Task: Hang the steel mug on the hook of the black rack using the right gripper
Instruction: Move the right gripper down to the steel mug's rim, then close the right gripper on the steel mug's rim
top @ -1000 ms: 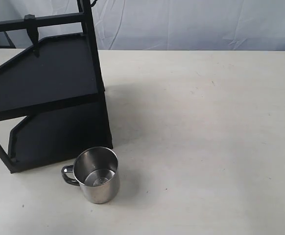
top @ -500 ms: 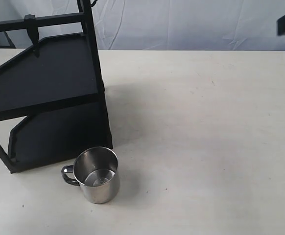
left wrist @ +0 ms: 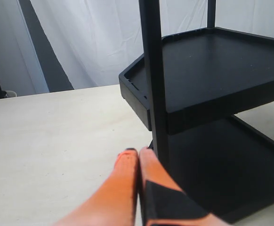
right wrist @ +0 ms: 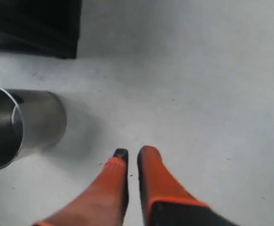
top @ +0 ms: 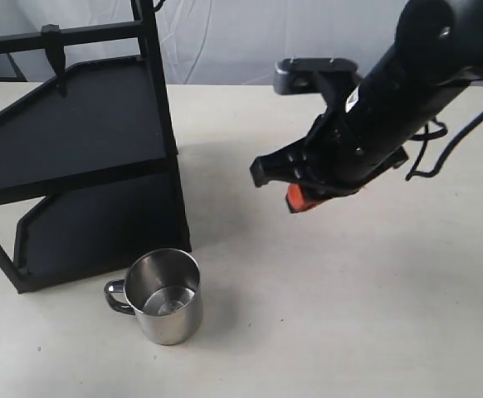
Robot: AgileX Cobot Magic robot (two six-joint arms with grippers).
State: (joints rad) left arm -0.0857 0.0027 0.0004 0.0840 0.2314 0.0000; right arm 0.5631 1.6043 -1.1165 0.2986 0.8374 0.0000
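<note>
The steel mug (top: 165, 297) stands upright on the table just in front of the black rack (top: 75, 133), its handle turned to the left. Pointing down from the rack's top bar at the far left is the hook (top: 55, 54). My right gripper (top: 295, 201) hangs above the middle of the table, to the right of the mug and higher, well apart from it. In the right wrist view the mug (right wrist: 19, 125) lies off to one side of the right gripper (right wrist: 131, 153), whose orange fingers stand nearly together with nothing between them. My left gripper (left wrist: 138, 153) is shut and empty beside a rack post (left wrist: 153, 84).
White cloth hangs behind the cream table (top: 349, 315). The rack's two trays (left wrist: 221, 66) hold nothing. Loose cables (top: 441, 157) trail from the right arm. A corner of the rack (right wrist: 33, 23) shows in the right wrist view.
The right arm has swung in from the right edge to above the middle of the table, toward the mug. The mug and rack have not moved.
</note>
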